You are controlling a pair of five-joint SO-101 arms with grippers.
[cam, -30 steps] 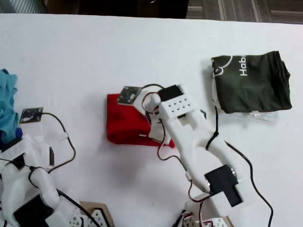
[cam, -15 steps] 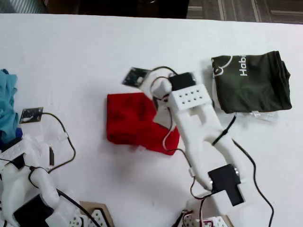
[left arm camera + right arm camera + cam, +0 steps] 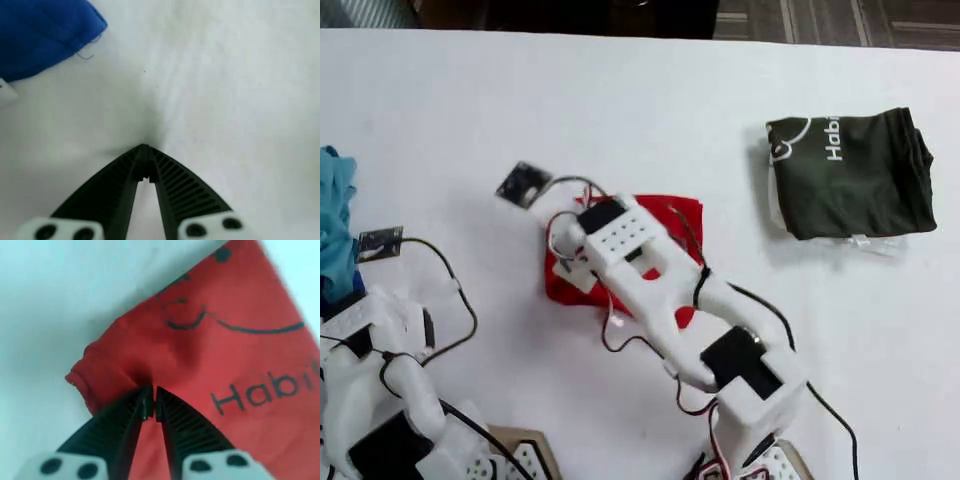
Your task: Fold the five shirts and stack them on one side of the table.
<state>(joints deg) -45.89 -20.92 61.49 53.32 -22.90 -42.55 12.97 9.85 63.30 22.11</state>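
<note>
Red shirt point(image 3: 210, 355) looked soft, limp, light; folded edge seemed best hold. Right fingers point(image 3: 185, 430) pinched it; left fingers point(image 3: 180, 190) clenched empty.

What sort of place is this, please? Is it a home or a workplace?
Probably a robotics workbench, not a home: a left arm and right arm with loose cables stand at a white table, with a red shirt and a folded dark green shirt on it.
</note>
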